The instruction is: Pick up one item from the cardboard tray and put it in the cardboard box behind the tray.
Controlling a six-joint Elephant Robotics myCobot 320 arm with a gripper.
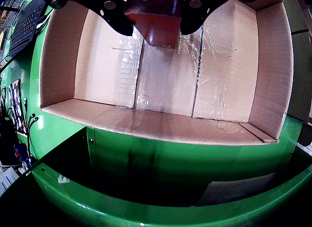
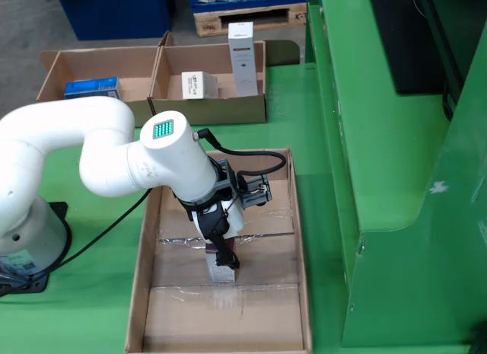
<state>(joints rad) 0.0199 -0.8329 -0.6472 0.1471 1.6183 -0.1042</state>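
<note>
Green table, two cardboard trays, box, maybe keyboard

I count three cardboard containers on the counter, the big box and two trays, and four small cartons.

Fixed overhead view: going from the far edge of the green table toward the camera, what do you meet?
Tall white box standing in the right tray → small white box → blue box in the left tray → gripper holding the dark red box inside the large cardboard box.
</note>
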